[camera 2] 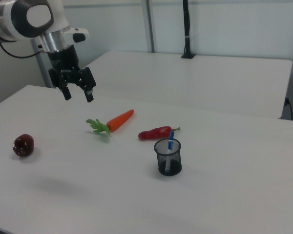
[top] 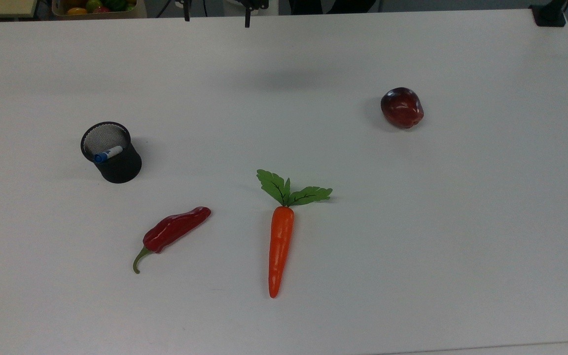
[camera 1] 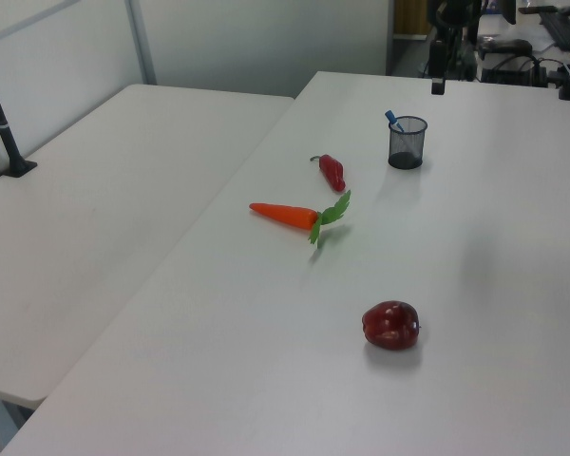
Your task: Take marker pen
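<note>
With its jaws spread, the black two-finger gripper (camera 2: 78, 92) hangs high above the white table (top: 412, 222), so it should travel toward four o'clock in the right view and descend vertically onto the slim white, blue-capped marker pen (camera 2: 170, 142) leaning inside the black mesh cup (camera 2: 168, 157).

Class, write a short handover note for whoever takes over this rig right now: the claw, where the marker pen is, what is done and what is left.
Claw: open, holding nothing, raised above the table, away from the cup.
Marker pen: standing in the black mesh cup, blue end up, leaning on the rim.
Done: nothing; the pen is untouched.
Left: move over the cup, come down, grip the pen, lift it out.
</note>
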